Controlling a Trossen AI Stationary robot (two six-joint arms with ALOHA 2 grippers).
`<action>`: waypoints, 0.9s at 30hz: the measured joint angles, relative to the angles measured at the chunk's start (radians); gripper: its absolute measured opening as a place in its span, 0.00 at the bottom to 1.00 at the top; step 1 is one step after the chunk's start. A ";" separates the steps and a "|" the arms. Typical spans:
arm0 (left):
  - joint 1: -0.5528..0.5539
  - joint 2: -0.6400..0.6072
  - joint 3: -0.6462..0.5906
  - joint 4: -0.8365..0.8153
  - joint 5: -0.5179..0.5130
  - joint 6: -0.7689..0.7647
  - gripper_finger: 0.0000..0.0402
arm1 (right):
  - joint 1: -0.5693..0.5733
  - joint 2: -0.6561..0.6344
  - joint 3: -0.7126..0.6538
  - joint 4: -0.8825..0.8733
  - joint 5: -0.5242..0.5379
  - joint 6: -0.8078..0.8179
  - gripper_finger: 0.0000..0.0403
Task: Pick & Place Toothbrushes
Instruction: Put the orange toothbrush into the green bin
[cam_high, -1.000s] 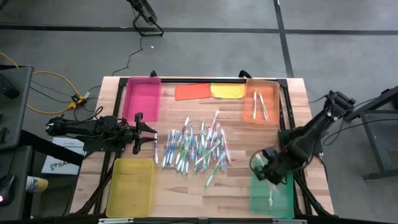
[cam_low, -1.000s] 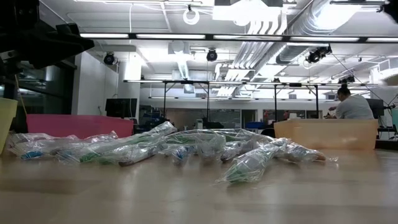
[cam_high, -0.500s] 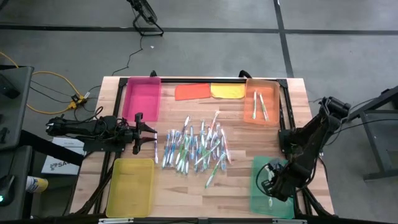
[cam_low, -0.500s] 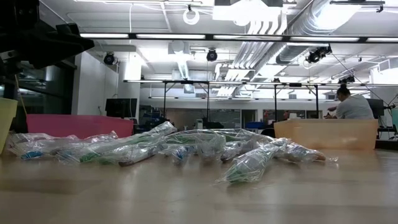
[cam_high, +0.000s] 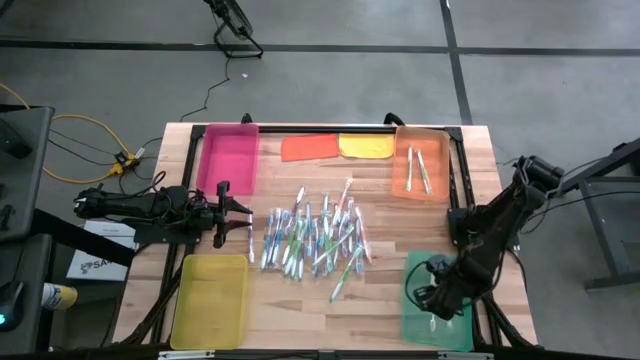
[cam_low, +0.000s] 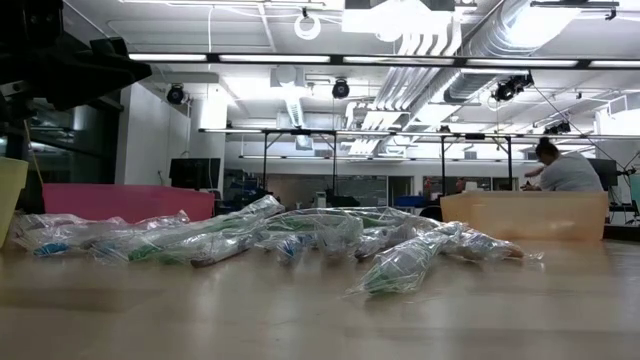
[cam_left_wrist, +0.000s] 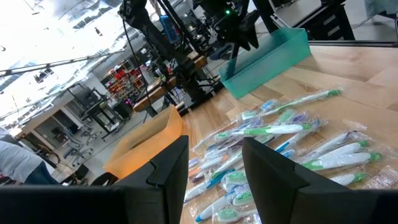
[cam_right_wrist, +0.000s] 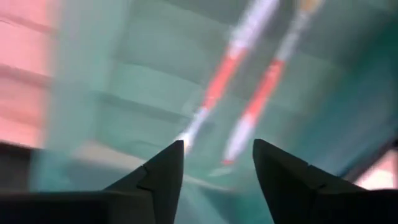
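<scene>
- High view, left edge of the tabletop: the left gripper (cam_high: 236, 212) rests between the pink tray (cam_high: 228, 155) at the far-left corner and the yellow tray (cam_high: 210, 300) at the near-left corner; position unchanged over the last second
- Left wrist view: the left jaws stand apart with nothing between them, aimed at the toothbrush pile (cam_left_wrist: 292, 140)
- Centre of the tabletop: the pile (cam_high: 315, 238) of wrapped toothbrushes lies undisturbed; the low view shows the same heap (cam_low: 270, 240) as a second ago
- Far edge: an orange cloth (cam_high: 309, 147) and a yellow cloth (cam_high: 366, 146) lie flat, side by side
- Far-right corner: the orange tray (cam_high: 421, 170) holds a few toothbrushes
- Near-right corner: the right gripper (cam_high: 432, 300) has travelled from the inner rim of the green tray (cam_high: 420, 325) to a point over the tray interior
- Right wrist view: the right jaws, clenched a second ago, are now released; two white-and-orange toothbrushes (cam_right_wrist: 249, 93) lie on the tray floor beyond the fingertips (cam_right_wrist: 166, 163), apart from them
- Judgement: one delivery into the green tray appears complete; most of the pile remains to be sorted, so the next cycle calls for a return to the centre
</scene>
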 joint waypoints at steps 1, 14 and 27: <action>0.000 0.000 0.000 0.000 0.000 0.000 0.37 | -0.013 -0.007 0.000 0.007 0.009 -0.021 0.48; 0.000 0.000 0.000 0.000 0.000 0.000 0.37 | -0.294 -0.084 0.000 0.052 0.106 -0.414 0.47; 0.000 0.000 0.000 0.000 0.000 0.000 0.37 | -0.630 -0.059 0.000 0.162 0.192 -0.838 0.46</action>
